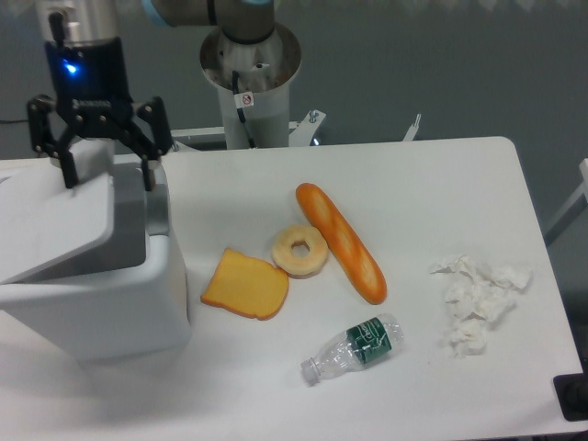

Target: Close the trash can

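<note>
Bare tabletop (441, 184) lies right of the baguette (341, 242).

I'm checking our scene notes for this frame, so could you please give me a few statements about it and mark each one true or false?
1. The lid of the trash can lies flat and fully shut. False: it is tilted, with a gap still showing on its right side.
2. The gripper is spread open above the trash can. True.
3. The baguette lies to the right of the bagel. True.
4. The plastic bottle stands upright. False: it lies on its side.
5. The crumpled tissues are inside the trash can. False: they lie on the table, near its right edge.
</note>
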`<action>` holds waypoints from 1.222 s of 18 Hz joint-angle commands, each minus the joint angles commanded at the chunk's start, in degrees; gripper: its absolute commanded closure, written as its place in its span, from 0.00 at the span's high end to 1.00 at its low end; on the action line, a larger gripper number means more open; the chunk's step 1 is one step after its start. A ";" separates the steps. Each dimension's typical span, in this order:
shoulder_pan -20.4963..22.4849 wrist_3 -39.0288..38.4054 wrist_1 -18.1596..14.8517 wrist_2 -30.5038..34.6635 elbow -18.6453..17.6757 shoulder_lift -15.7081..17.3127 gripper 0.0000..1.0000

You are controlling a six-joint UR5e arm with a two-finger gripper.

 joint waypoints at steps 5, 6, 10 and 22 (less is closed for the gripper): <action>0.80 1.23 0.00 0.00 -1.23 -1.05 1.00; 0.80 1.14 0.00 0.00 -1.41 -1.32 1.00; 0.80 1.14 0.00 0.00 -1.76 -1.67 1.00; 4.65 0.35 -0.09 -2.37 3.25 -0.62 1.00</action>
